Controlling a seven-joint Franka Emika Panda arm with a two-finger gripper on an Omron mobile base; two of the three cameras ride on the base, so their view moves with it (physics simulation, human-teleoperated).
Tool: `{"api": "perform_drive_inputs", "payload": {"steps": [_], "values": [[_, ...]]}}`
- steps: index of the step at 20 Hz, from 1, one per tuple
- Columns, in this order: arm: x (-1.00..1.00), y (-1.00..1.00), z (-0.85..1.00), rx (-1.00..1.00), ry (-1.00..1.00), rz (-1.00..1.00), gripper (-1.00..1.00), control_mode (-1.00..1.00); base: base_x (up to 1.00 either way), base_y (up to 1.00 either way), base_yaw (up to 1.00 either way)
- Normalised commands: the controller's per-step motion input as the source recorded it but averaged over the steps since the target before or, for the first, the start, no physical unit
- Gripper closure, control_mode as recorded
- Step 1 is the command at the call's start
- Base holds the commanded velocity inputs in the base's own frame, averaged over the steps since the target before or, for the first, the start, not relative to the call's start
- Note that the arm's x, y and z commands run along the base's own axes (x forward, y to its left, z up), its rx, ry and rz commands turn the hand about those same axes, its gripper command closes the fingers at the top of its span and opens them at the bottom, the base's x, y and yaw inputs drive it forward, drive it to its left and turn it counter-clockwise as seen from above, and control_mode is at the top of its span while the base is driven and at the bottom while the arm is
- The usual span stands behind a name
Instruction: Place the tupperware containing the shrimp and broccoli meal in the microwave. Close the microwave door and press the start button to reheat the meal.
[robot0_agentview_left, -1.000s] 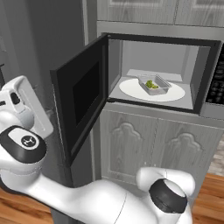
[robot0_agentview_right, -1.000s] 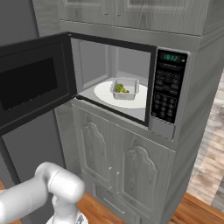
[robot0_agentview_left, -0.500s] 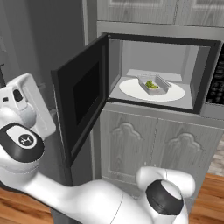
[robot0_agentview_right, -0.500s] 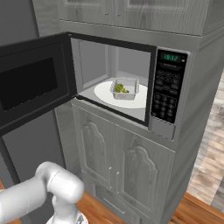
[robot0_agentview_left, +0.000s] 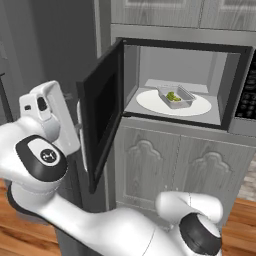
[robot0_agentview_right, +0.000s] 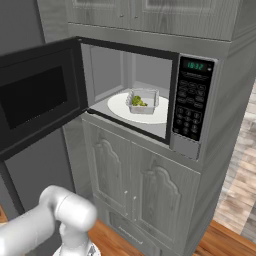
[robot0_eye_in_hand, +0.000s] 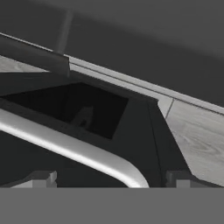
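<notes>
My claw (robot0_eye_in_hand: 111, 181) is wide, holding nothing; both tips show low in the hand view, one (robot0_eye_in_hand: 41, 178) to the left, one to the right. Between them, close ahead, runs the door's pale bar handle (robot0_eye_in_hand: 74, 150), slanting across; touching or not, can't tell. Behind it is the dark door (robot0_eye_in_hand: 144, 144) with its black window (robot0_eye_in_hand: 74, 105).

In the left base view my hand sits just outside the open door (robot0_agentview_left: 102, 112), near its outer face, with the handle (robot0_agentview_left: 81, 132) at the door's free edge. The door stands swung out to the left, roughly square to the microwave (robot0_agentview_left: 235, 85) front.

Tupperware (robot0_agentview_left: 176, 96) sits inside the microwave on the white turntable (robot0_agentview_left: 150, 100), right of the plate's middle in this view. Green broccoli (robot0_agentview_left: 172, 96) shows inside it; shrimp too small to make out.

Right base view: tupperware (robot0_agentview_right: 145, 101) on turntable (robot0_agentview_right: 120, 107), broccoli (robot0_agentview_right: 136, 100) in its left part. Keypad (robot0_agentview_right: 190, 107) on the microwave's right, lit green display (robot0_agentview_right: 195, 65) at top. Grey cabinet doors (robot0_agentview_right: 150, 195) below, wood floor (robot0_agentview_right: 235, 200) to the right.
</notes>
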Motion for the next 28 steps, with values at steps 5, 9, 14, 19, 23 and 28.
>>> {"api": "perform_drive_inputs", "payload": {"steps": [5,9,14,19,23,28], "values": [[-0.11,-0.93,0.0,0.06,0.0,0.0,-1.0,-1.0,0.0,0.0,0.0],[-0.3,-1.0,0.0,0.08,-0.03,0.0,-1.0,-1.0,0.0,0.0,0.0],[-0.37,-1.0,0.0,0.09,-0.03,0.0,-1.0,-1.0,0.0,0.0,0.0],[-0.2,-1.0,0.01,0.09,0.0,0.0,-1.0,-1.0,0.0,0.0,0.0],[0.0,-0.95,0.02,0.08,0.0,0.0,-1.0,-1.0,0.0,0.0,0.0],[0.21,-0.71,0.07,0.04,0.05,-0.02,-1.0,-1.0,0.0,0.0,0.0]]}}
